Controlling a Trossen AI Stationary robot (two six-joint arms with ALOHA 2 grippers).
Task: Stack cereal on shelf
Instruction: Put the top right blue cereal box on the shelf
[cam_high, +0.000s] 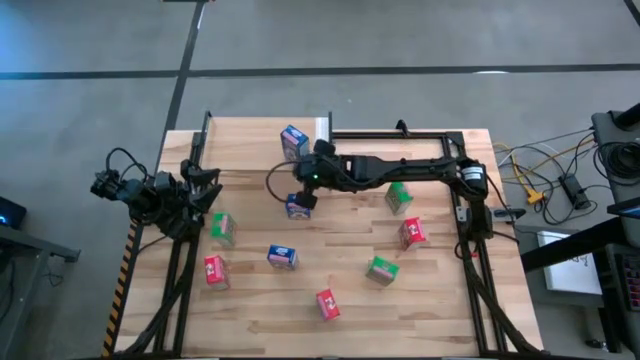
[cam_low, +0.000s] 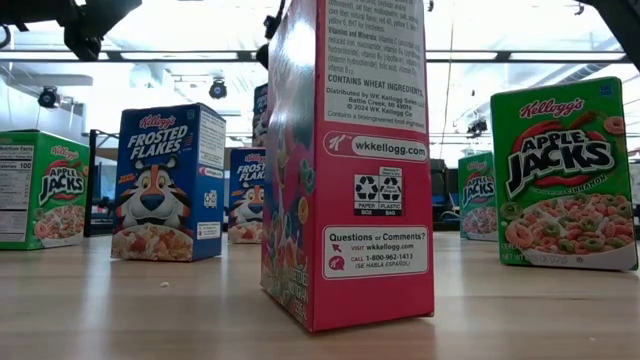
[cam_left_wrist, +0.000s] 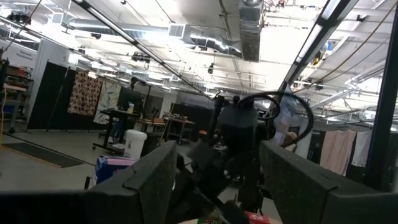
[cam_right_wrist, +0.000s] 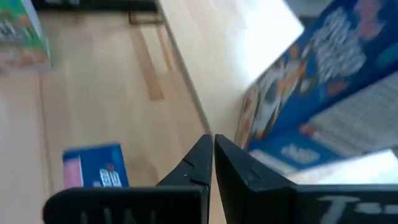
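One blue box (cam_high: 293, 141) stands on the shelf (cam_high: 262, 148) at the worktop's (cam_high: 440, 310) far edge, beside the white strip (cam_high: 322, 130). A second blue box (cam_high: 299, 206) lies just below the right pincer (cam_high: 306, 192), whose fingers are pressed together, holding nothing. The other boxes are scattered well apart: blue (cam_high: 282, 257), green (cam_high: 223, 228), (cam_high: 398, 197), (cam_high: 381, 270), red (cam_high: 214, 271), (cam_high: 412, 233), (cam_high: 327, 304), with open wood between. The left pincer (cam_high: 205, 190) waits spread at the left edge.
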